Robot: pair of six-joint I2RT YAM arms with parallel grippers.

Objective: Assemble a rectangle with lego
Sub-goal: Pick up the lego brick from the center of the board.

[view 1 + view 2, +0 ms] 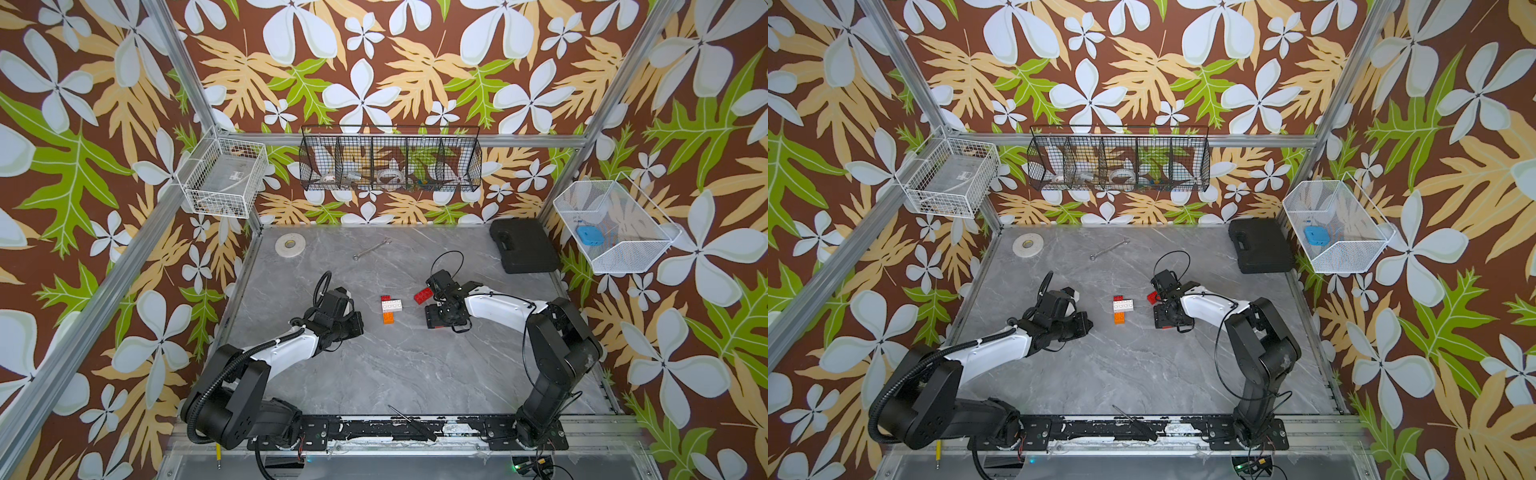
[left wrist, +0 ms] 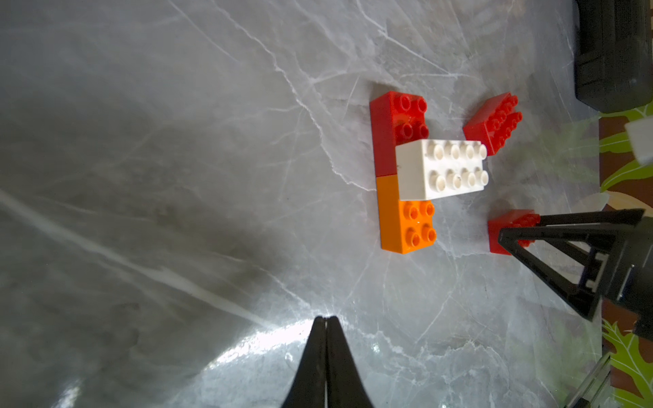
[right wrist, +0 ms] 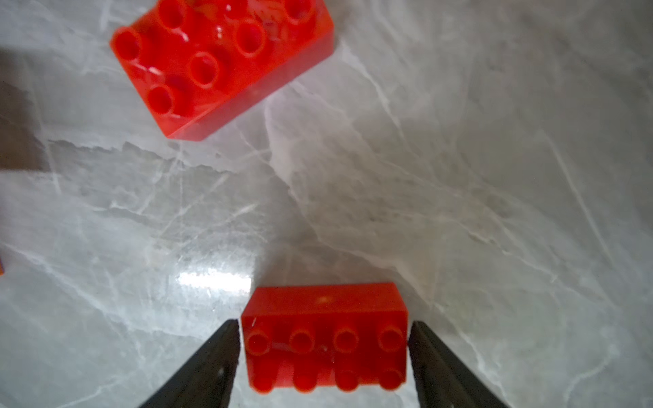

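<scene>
Red brick (image 3: 323,318) laid flat on marbled tabletop (image 3: 459,176) between spread right fingers (image 3: 212,353), slim gaps either side, left fingers (image 2: 311,353) pressed together, joined bricks (image 2: 424,169) set apart, bare tabletop beyond.

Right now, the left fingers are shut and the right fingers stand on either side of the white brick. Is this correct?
Not quite. The left fingers are shut, but the right fingers stand on either side of a red brick, not the white brick, as the right wrist view shows.
</scene>
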